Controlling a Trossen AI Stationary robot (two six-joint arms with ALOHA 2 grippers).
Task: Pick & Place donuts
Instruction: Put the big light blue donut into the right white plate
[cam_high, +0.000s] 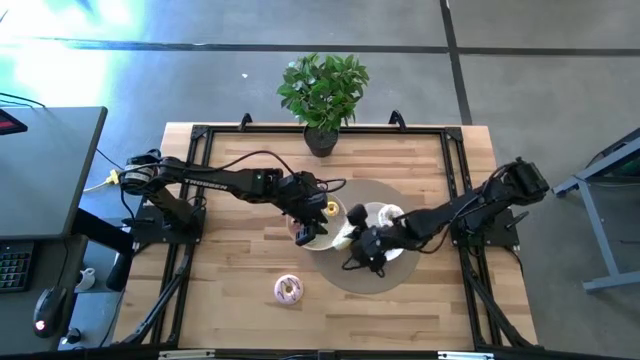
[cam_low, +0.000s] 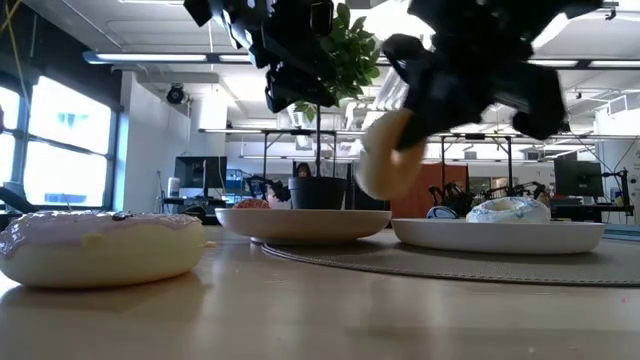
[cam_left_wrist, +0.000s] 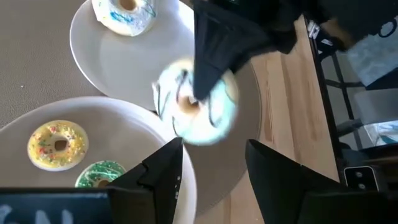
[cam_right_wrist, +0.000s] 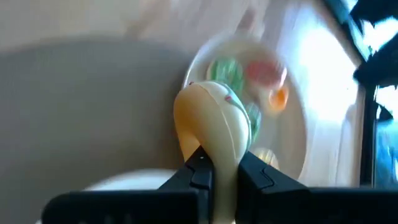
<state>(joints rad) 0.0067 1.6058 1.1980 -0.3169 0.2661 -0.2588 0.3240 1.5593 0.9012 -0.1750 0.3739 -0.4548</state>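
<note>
My right gripper (cam_right_wrist: 227, 171) is shut on a white-iced donut with dark stripes (cam_left_wrist: 196, 102), held above the grey mat between the two white plates. My left gripper (cam_left_wrist: 211, 168) hangs open over the left plate (cam_high: 318, 240) and touches nothing. That plate carries a yellow donut (cam_left_wrist: 57, 144), a green one (cam_left_wrist: 102, 174) and more small ones (cam_right_wrist: 264, 71). A white donut with blue icing (cam_left_wrist: 124, 12) lies flat on the right plate (cam_low: 500, 235). A pink-iced donut (cam_high: 289, 289) lies flat on the bare wood near the table's near edge. My right gripper pinches the striped donut by one side of its ring (cam_right_wrist: 219, 158), one finger on each flat face. The fingers (cam_low: 450, 90) come from above, slanting down from the table's right. The donut (cam_low: 385, 155) hangs on edge below them, lifted clear of mat and plates.
A round grey mat (cam_high: 380, 275) lies under both plates. A potted plant (cam_high: 322, 95) stands at the table's far edge. A black frame (cam_high: 200, 135) runs around the tabletop. Bare wood lies around the pink donut on the near left.
</note>
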